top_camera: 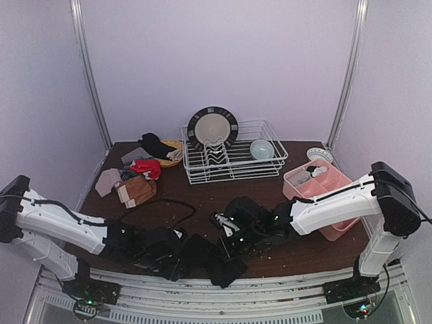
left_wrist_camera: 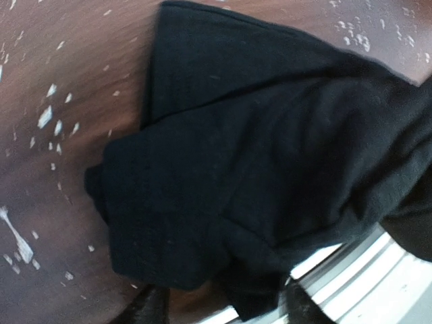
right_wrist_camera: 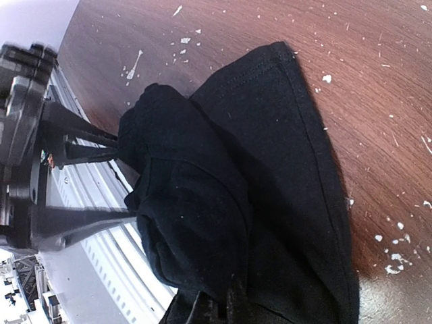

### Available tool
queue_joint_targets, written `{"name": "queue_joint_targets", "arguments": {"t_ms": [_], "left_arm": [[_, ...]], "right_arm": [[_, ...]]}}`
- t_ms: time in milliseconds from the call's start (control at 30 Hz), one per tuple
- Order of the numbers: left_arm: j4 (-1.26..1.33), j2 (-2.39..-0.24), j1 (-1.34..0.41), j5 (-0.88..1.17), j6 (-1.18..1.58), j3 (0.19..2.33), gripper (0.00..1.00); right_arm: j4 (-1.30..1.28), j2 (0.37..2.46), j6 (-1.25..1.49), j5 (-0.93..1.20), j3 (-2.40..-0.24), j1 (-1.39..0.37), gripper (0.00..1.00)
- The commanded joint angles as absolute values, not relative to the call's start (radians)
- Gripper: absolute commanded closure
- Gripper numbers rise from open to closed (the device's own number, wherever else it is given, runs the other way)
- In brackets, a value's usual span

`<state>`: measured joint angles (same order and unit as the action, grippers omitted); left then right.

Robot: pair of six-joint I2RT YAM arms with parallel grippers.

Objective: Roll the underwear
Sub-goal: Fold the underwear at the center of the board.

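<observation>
A black underwear (top_camera: 210, 262) lies bunched at the table's near edge, partly over the metal rail. It fills the left wrist view (left_wrist_camera: 256, 155) and the right wrist view (right_wrist_camera: 270, 202), with a rolled bulge toward the rail. My left gripper (top_camera: 179, 260) is at its left end. Its fingers (left_wrist_camera: 145, 312) stand apart, with a hanging corner of the cloth between them (left_wrist_camera: 226, 310). My right gripper (top_camera: 226, 237) comes from the right and is shut (right_wrist_camera: 219, 307) on a fold of the black cloth.
More underwear is piled at the back left: red (top_camera: 146, 167), brown (top_camera: 137, 191) and beige (top_camera: 106, 181). A white dish rack (top_camera: 270, 165) holds a plate (top_camera: 212, 127) and a bowl (top_camera: 262, 148). A pink tray (top_camera: 337, 177) stands at the right. A black cable (top_camera: 177, 202) crosses mid-table.
</observation>
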<state>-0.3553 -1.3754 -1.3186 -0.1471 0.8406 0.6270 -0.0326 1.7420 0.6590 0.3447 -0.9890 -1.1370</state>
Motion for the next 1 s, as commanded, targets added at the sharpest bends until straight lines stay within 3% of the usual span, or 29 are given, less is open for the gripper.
{"name": "queue_joint_targets", "arguments": {"t_ms": [0,133,200,233,333,367,467,567,667,767,867,900,967], "left_arm": [[-0.376,-1.401,-1.322,-0.191,0.765,0.672,0.64],[-0.373,-1.424,-1.322,-0.189,0.722,0.693,0.82],[-0.383,-1.427,-1.322,-0.193,0.709,0.703,0.85],[-0.396,-1.423,-1.322,-0.192,0.710,0.709,0.80],[-0.409,-1.393,-1.322,-0.157,0.717,0.697,0.34],[-0.408,-1.378,-1.322,-0.145,0.724,0.682,0.26],[-0.384,-1.348,-1.322,-0.122,0.730,0.636,0.18],[-0.374,-1.389,-1.322,-0.112,0.713,0.647,0.18],[-0.409,-1.482,-1.322,-0.128,0.693,0.700,0.31],[-0.436,-1.532,-1.321,-0.164,0.690,0.735,0.65],[-0.448,-1.488,-1.322,-0.194,0.698,0.737,0.92],[-0.452,-1.465,-1.321,-0.201,0.699,0.734,1.00],[-0.474,-1.413,-1.321,-0.219,0.703,0.731,1.00]], "right_arm": [[-0.056,1.721,0.646,0.324,-1.002,-1.156,1.00],[-0.071,1.721,0.637,0.311,-1.017,-1.176,1.00],[-0.087,1.720,0.629,0.293,-1.025,-1.188,1.00],[-0.091,1.718,0.628,0.287,-1.025,-1.190,1.00],[-0.101,1.711,0.625,0.276,-1.028,-1.193,1.00],[-0.104,1.710,0.622,0.274,-1.030,-1.195,1.00],[-0.116,1.711,0.612,0.263,-1.042,-1.207,1.00],[-0.124,1.716,0.604,0.251,-1.054,-1.223,1.00],[-0.129,1.718,0.605,0.240,-1.058,-1.235,1.00],[-0.161,1.712,0.593,0.217,-1.060,-1.253,1.00],[-0.195,1.692,0.578,0.179,-1.053,-1.274,0.99],[-0.205,1.681,0.575,0.163,-1.050,-1.282,0.89],[-0.224,1.657,0.568,0.120,-1.043,-1.299,0.71]]}}
